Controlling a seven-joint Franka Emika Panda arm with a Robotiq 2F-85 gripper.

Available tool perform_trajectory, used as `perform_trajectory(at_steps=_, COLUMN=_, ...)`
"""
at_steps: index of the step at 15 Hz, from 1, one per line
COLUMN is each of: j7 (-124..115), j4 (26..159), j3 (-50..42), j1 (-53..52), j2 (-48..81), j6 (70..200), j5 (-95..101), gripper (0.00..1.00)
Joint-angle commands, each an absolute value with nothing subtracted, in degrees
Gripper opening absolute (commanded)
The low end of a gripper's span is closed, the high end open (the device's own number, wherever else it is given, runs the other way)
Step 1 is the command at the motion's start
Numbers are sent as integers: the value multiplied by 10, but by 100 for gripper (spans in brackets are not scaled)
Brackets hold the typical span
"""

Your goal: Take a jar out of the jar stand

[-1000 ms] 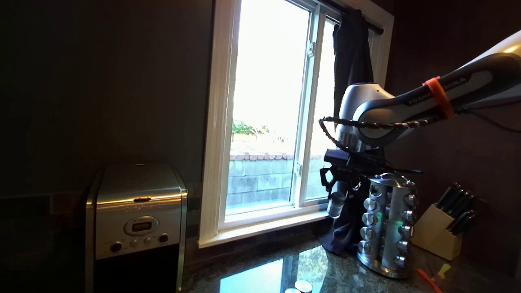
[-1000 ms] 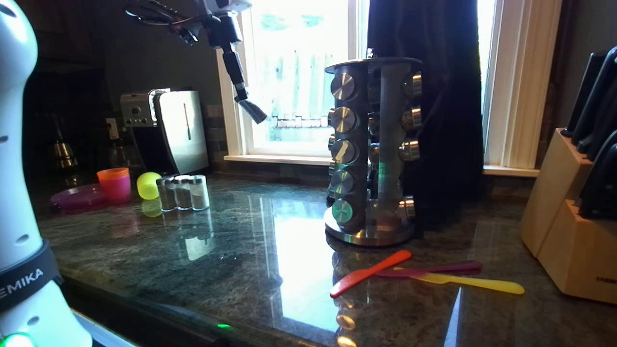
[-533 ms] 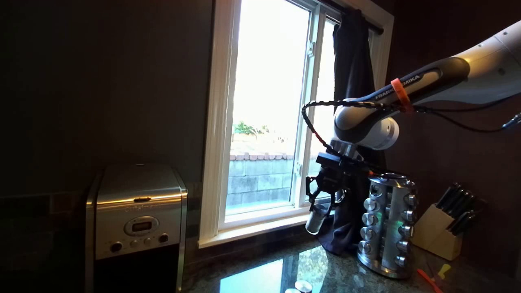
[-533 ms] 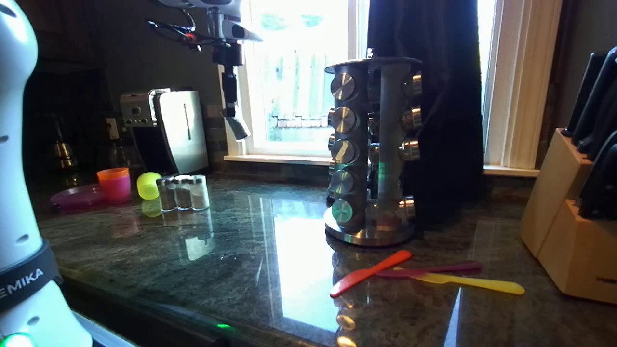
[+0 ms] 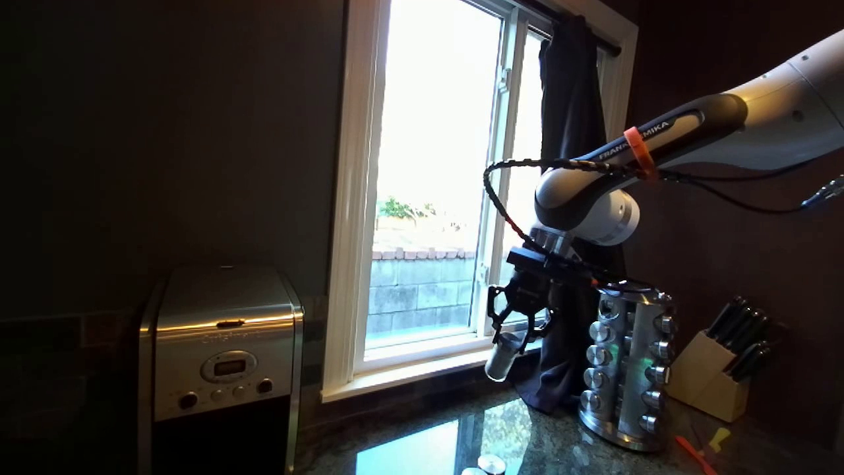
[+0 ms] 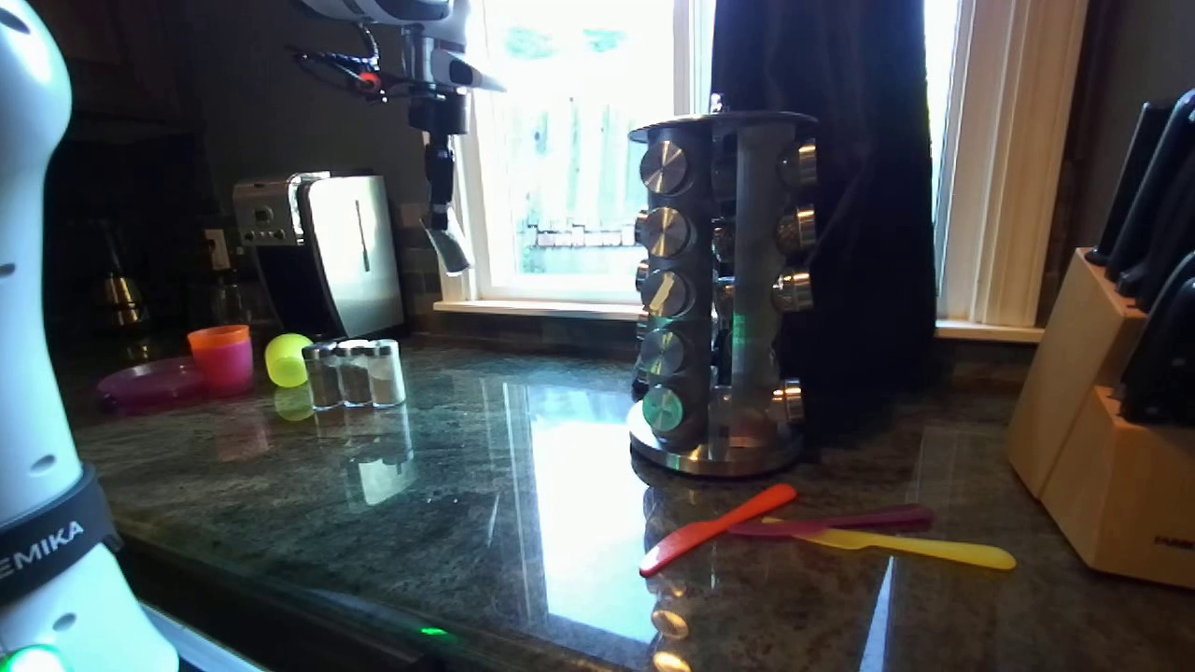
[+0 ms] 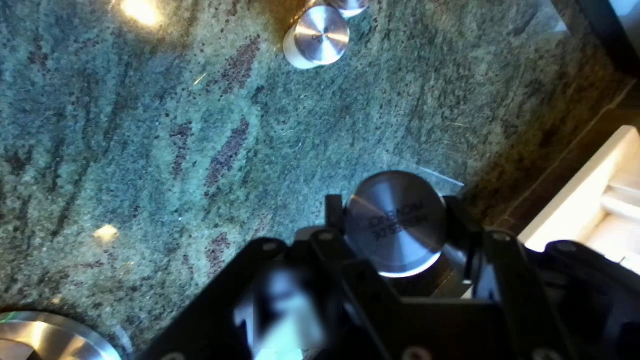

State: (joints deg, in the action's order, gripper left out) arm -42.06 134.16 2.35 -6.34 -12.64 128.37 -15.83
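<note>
One jar (image 5: pixel 500 365) is out of the jar stand (image 5: pixel 636 376) and held by the gripper (image 5: pixel 510 344). The fingers (image 7: pixel 334 212) bear on opposite sides of the lid (image 7: pixel 395 222), a flat disc of brushed metal with dark lettering; the body of the jar is a translucent cylinder.

The long axis is tilted off vertical. The lid is uppermost; the bottom end (image 5: pixel 496 377) points downward, leaning to the left in an exterior view. The jar hangs above the countertop (image 7: pixel 175 115), to the left of the jar stand and apart from it.

The jar stand is an upright brushed-metal cylinder on a round base plate (image 6: pixel 719 462). It carries stacked jars (image 6: pixel 667 231), their round metal ends facing outward.

The countertop is polished stone, green-grey with reddish flecks, and mirrors the window (image 5: pixel 435 132). Its far edge lies below the pale window sill (image 5: pixel 422 375); its near edge runs obliquely at the near left in an exterior view. A dark curtain (image 6: pixel 859 261) hangs on the far side of the jar stand.

Three lidded containers (image 6: pixel 354 375) stand in a row on the left, with a stretch of countertop between them and the jar stand. On the right is a wooden knife block (image 5: pixel 705 379); three plastic knives (image 6: pixel 719 530) overlap on the near side.
</note>
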Motion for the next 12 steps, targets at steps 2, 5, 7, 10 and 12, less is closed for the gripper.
perform_trajectory(at_steps=2, j7=-357, j4=1302, j3=48, j1=-72, j2=-55, j6=1306, j5=-229, gripper=25)
perform_trajectory(at_steps=5, j7=-320, j4=1270, j3=59, j1=-74, j2=-6, j6=1301, j5=-252, gripper=25)
perform_trajectory(at_steps=7, j7=-280, j4=1246, j3=64, j1=-76, j2=31, j6=1291, j5=-273, gripper=25)
perform_trajectory(at_steps=10, j7=-234, j4=1213, j3=72, j1=-76, j2=85, j6=1265, j5=-279, gripper=25)
perform_trajectory(at_steps=12, j7=-215, j4=1193, j3=75, j1=-74, j2=117, j6=1242, j5=-279, gripper=25)
